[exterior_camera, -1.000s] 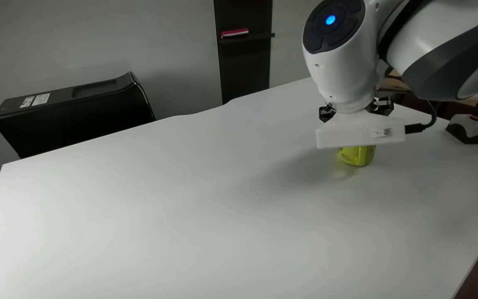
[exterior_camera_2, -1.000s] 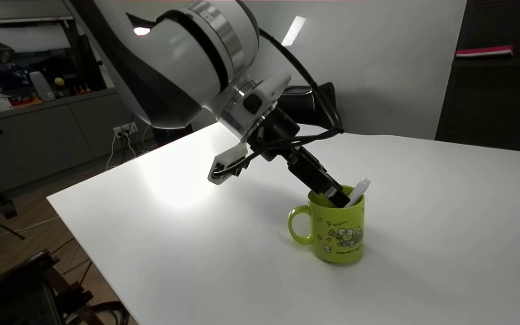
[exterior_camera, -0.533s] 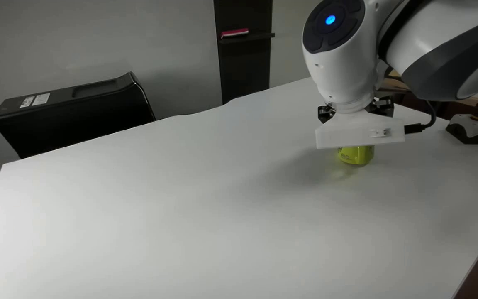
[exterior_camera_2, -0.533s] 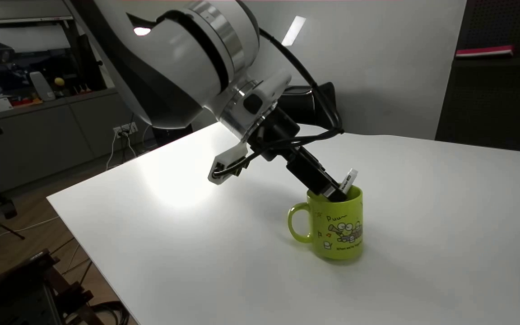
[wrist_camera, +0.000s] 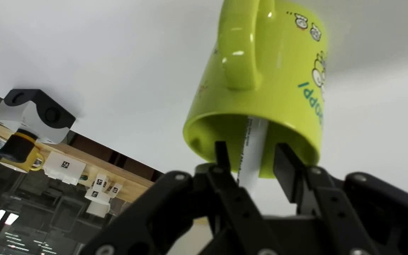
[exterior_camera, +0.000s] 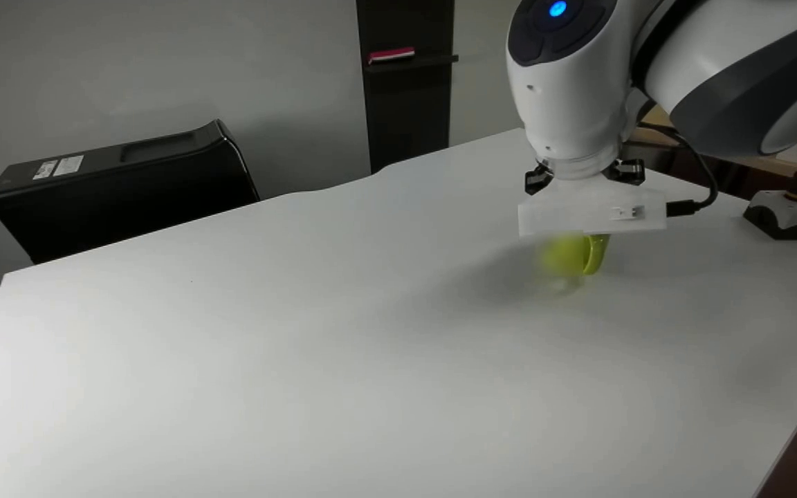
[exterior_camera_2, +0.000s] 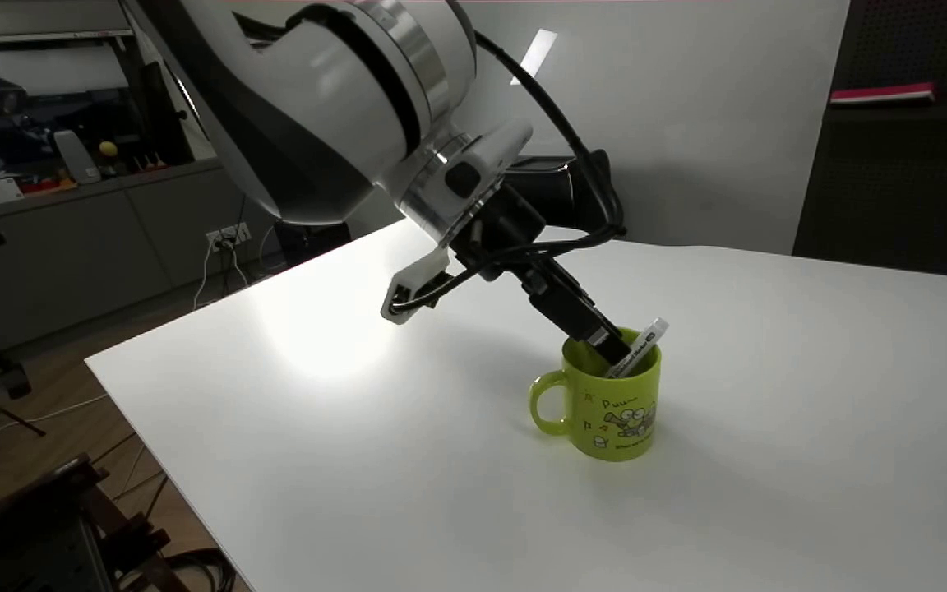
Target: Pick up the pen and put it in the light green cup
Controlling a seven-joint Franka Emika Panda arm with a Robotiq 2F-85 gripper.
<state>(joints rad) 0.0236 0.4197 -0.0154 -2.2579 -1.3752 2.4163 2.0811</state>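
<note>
The light green cup [exterior_camera_2: 613, 411] stands on the white table in an exterior view. It also shows in an exterior view [exterior_camera: 598, 254], partly blurred and largely behind the wrist mount, and in the wrist view [wrist_camera: 278, 92]. The pen [exterior_camera_2: 640, 349] leans in the cup with its upper white part above the rim. Its lower end is hidden inside. In the wrist view the pen [wrist_camera: 254, 145] is white with dark lettering. My gripper [wrist_camera: 251, 146] is open at the cup's mouth, one finger on each side of the pen, with gaps. Its tips [exterior_camera_2: 612, 352] reach just inside the rim.
A white table [exterior_camera: 267, 360] carries the scene. A black box [exterior_camera: 129, 194] stands behind its far left edge. A grey and black button unit [exterior_camera: 791, 211] sits at the table's right edge and shows in the wrist view [wrist_camera: 34, 115]. A cable [exterior_camera_2: 556, 247] loops beside the gripper.
The arm has risen slightly. The cup has shifted a little and blurs in an exterior view. The pen's lean has changed, and its top has swung right over the last half second.
</note>
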